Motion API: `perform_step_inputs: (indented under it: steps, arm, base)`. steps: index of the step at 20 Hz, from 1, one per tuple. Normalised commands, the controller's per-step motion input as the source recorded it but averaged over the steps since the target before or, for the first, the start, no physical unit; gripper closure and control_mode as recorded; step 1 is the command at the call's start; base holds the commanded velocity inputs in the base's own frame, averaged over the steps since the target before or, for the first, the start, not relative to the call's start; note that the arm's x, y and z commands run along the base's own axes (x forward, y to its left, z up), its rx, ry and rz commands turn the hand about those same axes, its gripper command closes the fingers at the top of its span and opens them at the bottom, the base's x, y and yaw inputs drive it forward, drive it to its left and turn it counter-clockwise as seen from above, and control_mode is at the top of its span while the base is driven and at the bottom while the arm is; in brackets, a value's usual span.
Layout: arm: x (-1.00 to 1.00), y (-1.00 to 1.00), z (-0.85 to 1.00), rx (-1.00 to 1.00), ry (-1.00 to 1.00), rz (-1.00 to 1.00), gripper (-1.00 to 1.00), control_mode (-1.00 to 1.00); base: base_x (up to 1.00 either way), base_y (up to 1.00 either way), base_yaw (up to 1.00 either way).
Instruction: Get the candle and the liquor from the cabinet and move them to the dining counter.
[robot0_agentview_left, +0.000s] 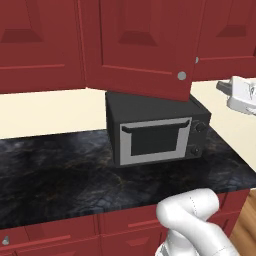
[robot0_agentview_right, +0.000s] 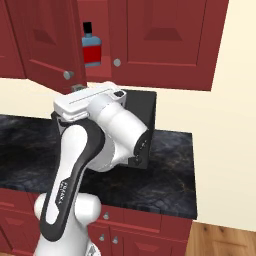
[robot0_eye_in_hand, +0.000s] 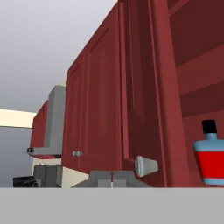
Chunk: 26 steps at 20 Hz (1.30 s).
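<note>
The red cabinet (robot0_agentview_right: 165, 40) hangs on the wall above a black stone counter (robot0_agentview_left: 60, 175). One of its doors (robot0_agentview_left: 140, 45) stands swung open, with a small round silver knob (robot0_agentview_left: 182, 76) at its lower corner. Inside the open part, the liquor (robot0_agentview_right: 90, 46) stands upright on the red shelf. It is a small blue bottle with a wide red label and a black cap. From the hand view the bottle (robot0_eye_in_hand: 211, 155) sits at the right, inside the cabinet, and the open door's knob (robot0_eye_in_hand: 145, 166) is close to the camera, left of the bottle. A black microwave (robot0_agentview_left: 157, 132) with a grey door frame sits on the counter under the open door. The robot's white arm (robot0_agentview_right: 85, 150) bends up in front of the microwave, and the hand (robot0_agentview_left: 242, 94) is raised high at the right side, beside the open door. The gripper (robot0_eye_in_hand: 112, 180) shows its two fingers pressed tight together with nothing between them. It is near the door's knob but does not hold it. The candle cannot be made out. More red cabinets and drawers (robot0_agentview_right: 130, 230) sit below the counter.
</note>
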Motion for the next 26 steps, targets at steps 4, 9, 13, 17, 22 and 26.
perform_step_inputs:
  steps: [4,9,13,17,22,26]
  arm:
    - [0.16,-0.08,0.00,0.00,0.00,0.06,1.00,-1.00]
    - [0.31,-0.10,0.00,0.00,0.00,0.02,1.00,-1.00]
    - [0.35,-0.02,0.00,-0.01,0.00,0.00,1.00,-1.00]
    - [0.13,0.00,0.00,-0.06,0.00,0.04,1.00,-1.00]
    - [0.09,0.00,0.00,-0.08,0.00,0.08,1.00,-1.00]
    - [0.25,-0.01,0.00,-0.02,0.05,0.03,1.00,-1.00]
  base:
    - [0.00,0.00,0.00]
    - [0.00,0.00,0.00]
    - [0.00,0.00,0.00]
    - [0.00,0.00,0.00]
    - [0.00,0.00,0.00]
    - [0.00,0.00,0.00]
